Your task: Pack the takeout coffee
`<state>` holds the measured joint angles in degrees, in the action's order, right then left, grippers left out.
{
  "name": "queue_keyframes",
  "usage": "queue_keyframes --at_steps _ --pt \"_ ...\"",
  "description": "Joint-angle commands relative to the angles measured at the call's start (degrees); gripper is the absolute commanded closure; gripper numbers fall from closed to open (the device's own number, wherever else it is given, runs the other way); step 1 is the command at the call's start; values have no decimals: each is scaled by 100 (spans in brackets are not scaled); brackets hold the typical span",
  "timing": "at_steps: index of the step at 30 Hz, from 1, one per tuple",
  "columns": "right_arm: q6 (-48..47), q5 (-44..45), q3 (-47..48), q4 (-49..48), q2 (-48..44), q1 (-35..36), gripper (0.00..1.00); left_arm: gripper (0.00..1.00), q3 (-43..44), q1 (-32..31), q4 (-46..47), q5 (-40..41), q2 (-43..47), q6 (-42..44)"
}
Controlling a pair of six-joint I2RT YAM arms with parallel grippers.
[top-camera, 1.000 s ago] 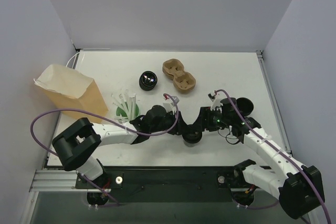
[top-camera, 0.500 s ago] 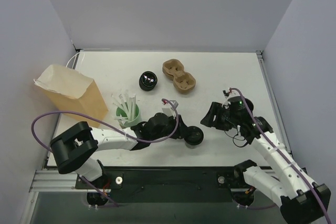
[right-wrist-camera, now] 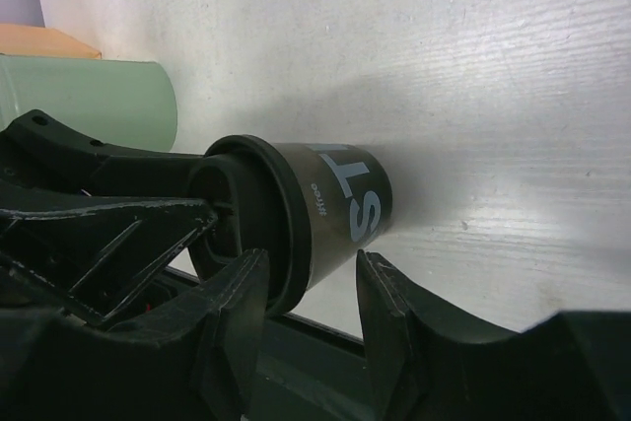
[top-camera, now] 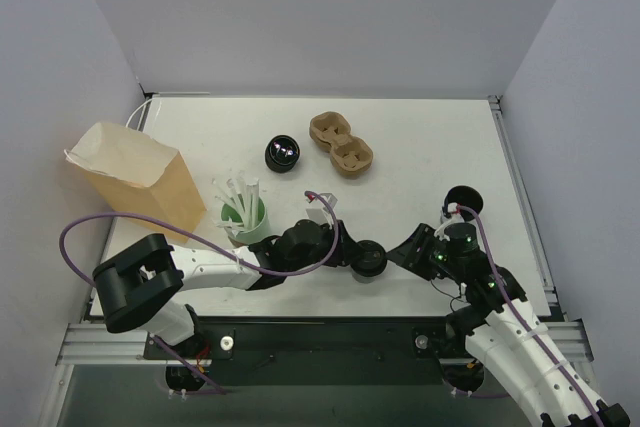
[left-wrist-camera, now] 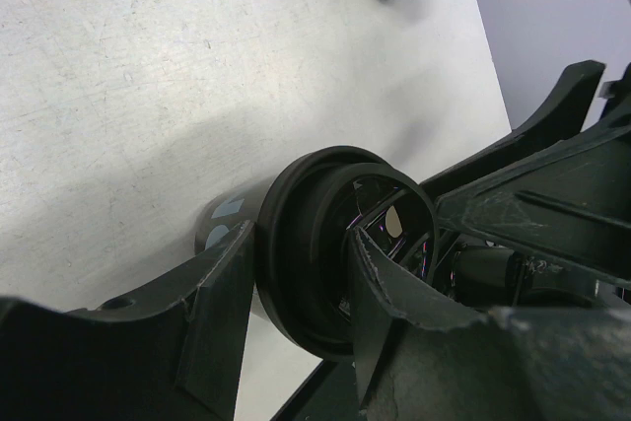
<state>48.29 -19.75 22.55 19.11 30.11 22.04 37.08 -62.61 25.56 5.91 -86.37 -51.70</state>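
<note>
"What did the right wrist view catch that the overhead one missed?"

"Pale lettering down the side of the takeout coffee (right-wrist-camera: 335, 206). From above it was only a round black lid."

"And where was it?"

"Upright on the table (right-wrist-camera: 473, 66), pinched at its lid end between the left gripper's (top-camera: 365, 259) fingers. The right gripper's (right-wrist-camera: 308, 288) fingers stood spread, with the cup just ahead of them. A green cup (right-wrist-camera: 89, 101) stood beyond the left fingers."
</note>
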Motion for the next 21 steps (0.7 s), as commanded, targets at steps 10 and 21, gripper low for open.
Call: queue_keyframes --at_steps 10,21 --pt "883 -459 -970 -1296 -181 -7 64 65 -333 -155 -1194 393 -188 73" --pt "937 -231 -1638 -1805 -278 -7 71 65 -412 -313 -1220 551 -231 -77"
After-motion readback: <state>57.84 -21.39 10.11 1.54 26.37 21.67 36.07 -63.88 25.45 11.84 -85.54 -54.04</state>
